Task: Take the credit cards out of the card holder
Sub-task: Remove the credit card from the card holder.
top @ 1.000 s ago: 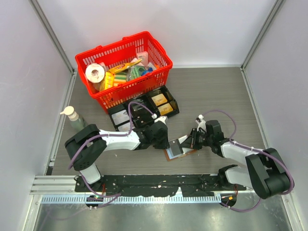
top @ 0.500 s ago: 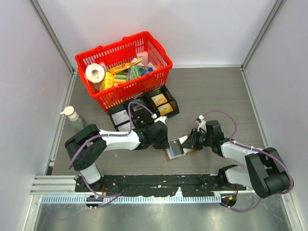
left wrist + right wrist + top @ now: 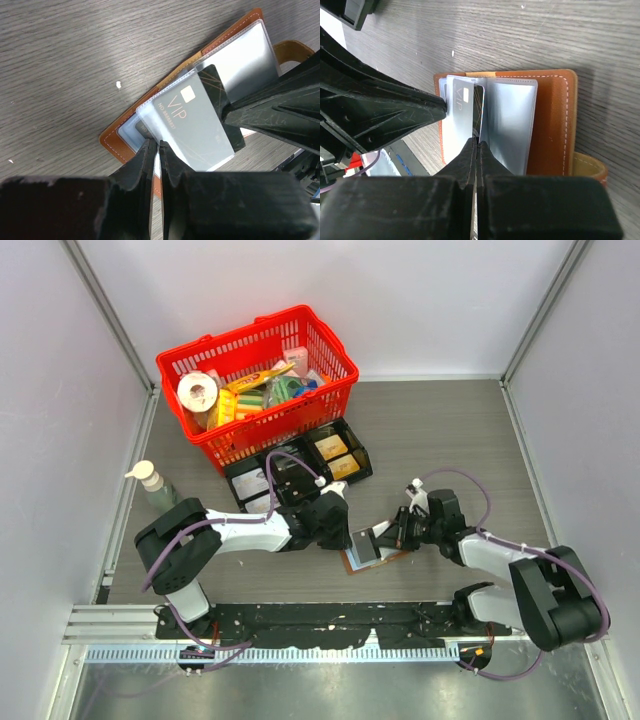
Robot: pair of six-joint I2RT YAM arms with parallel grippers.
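Left tool (image 3: 155,150) pinches the card holder (image 3: 109,141) sleeve edge. Right tool (image 3: 476,147) nips the credit cards (image 3: 195,120). Open tabletop (image 3: 75,60) at 10 o'clock; lower cards hidden.

Both grippers are crowding the card holder (image 3: 112,142) and blocking much of my view.

Just past my left gripper (image 3: 155,146), its own fingers are hiding the corner of the clear sleeve (image 3: 145,116) they are pinching. Opposite it, the right gripper (image 3: 476,144) is covering the lower end of the dark card (image 3: 215,82) it is clamping and part of the strap loop (image 3: 292,47). The fine print beside "VIP" is proving too small to read, and from above the cards are blending together.
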